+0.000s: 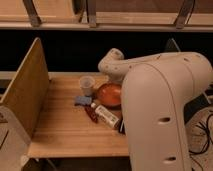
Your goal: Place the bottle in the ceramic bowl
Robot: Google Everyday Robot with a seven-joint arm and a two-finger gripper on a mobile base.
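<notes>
On the wooden worktop (pixel 65 130) the bottle (pixel 106 115) is seen lying just beside the ceramic bowl (pixel 109 94), so a grasp is judged next; the tool is hidden behind the arm (pixel 160 100), and its state cannot be told.

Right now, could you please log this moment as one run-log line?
bottle: lying on table, outside ceramic bowl | pincer: not in view, likely behind arm | placement: not done

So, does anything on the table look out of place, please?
Only the bottle: it lies on its side, slanted, in front of the bowl, not in it. The cup stands upright. No spill shows. The gripper is out of view, behind the arm.
</notes>
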